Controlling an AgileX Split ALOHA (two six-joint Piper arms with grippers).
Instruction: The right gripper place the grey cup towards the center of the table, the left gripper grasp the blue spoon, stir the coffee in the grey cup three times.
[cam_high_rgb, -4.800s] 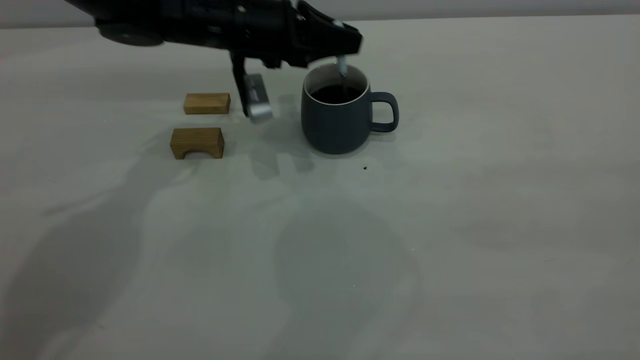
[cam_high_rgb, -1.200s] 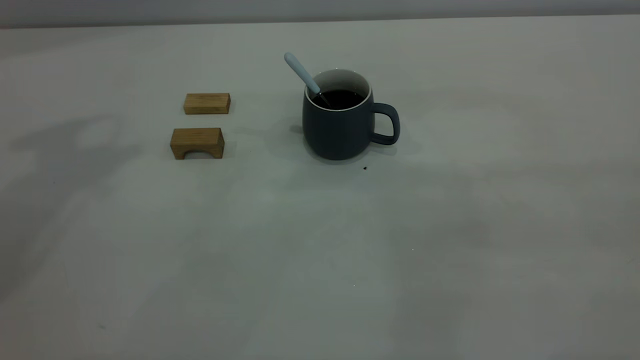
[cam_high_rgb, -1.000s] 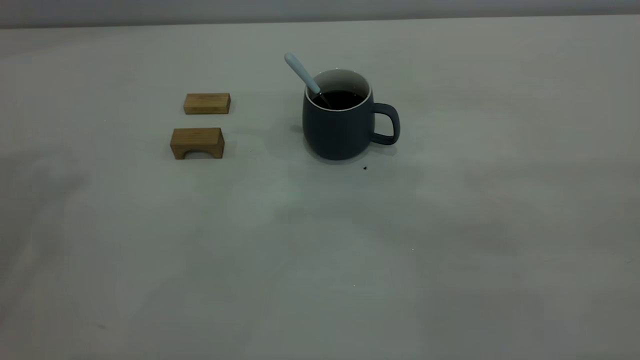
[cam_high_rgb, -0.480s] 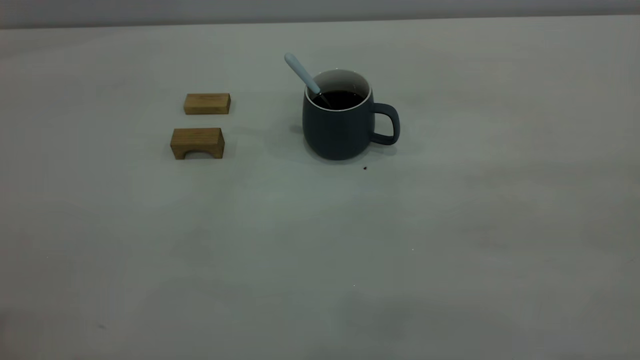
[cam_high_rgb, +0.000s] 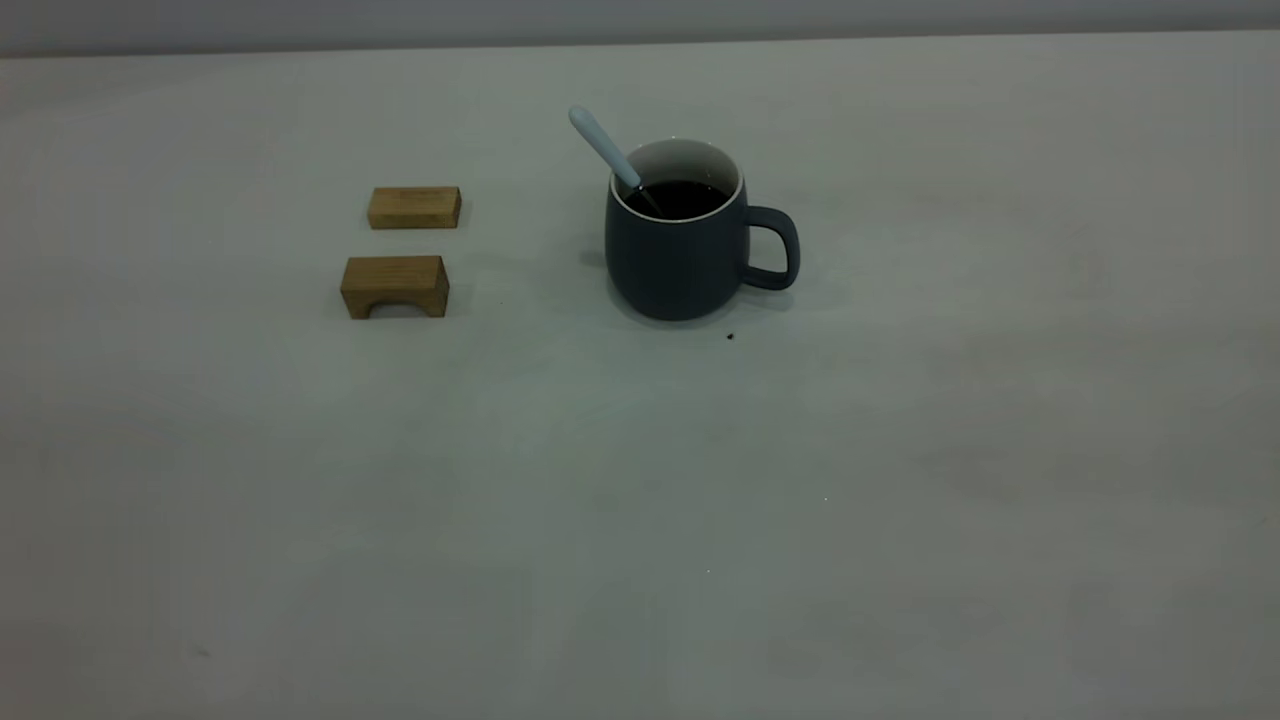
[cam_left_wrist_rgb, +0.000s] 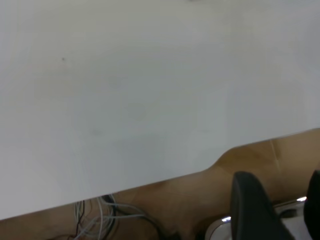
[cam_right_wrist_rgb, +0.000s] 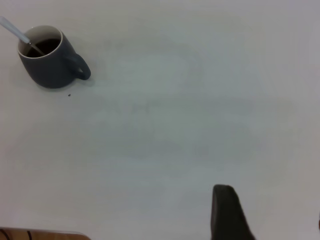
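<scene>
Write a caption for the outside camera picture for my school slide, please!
A grey cup of dark coffee with a blue spoon leaning in it stands on the table, beside two wooden blocks.

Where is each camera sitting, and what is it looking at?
Exterior view: sits outside the rig, looking down across the pale grey-white table at the dark slate-grey mug, the pale-blue-handled spoon leaning in it and two small brown wooden blocks; no arm shows.
Left wrist view: looks over the table's edge; black fingers show.
Right wrist view: looks from farther off at the mug; one black finger shows.
Shared: exterior and right wrist both show mug and spoon.
</scene>
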